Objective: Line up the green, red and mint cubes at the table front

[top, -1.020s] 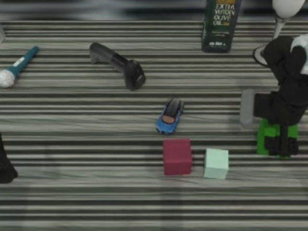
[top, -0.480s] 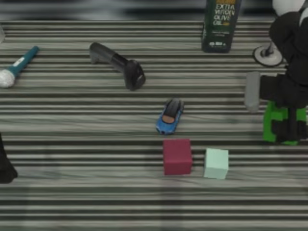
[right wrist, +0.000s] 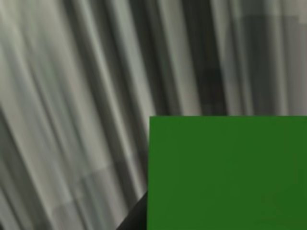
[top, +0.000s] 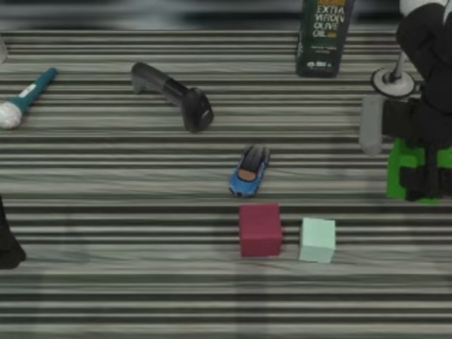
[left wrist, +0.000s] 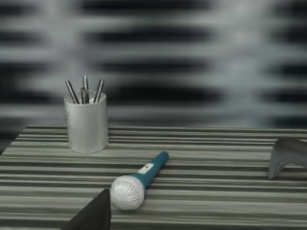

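Green cube [top: 397, 168] one, pinched in right pincer [top: 424, 178]; red cube [top: 260, 229] one, mint cube [top: 317, 240] one.

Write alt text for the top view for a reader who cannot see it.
At the striped table's right edge, the right gripper grips the green cube. The red cube and mint cube sit side by side near the front centre, with a blue toy car just behind the red one. The left arm is parked at the left edge.

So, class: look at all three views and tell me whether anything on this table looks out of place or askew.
The green cube is away at the table's right edge, gripped by the right gripper, apart from the red cube and mint cube standing side by side. The blue toy car sits slantwise behind the red cube.
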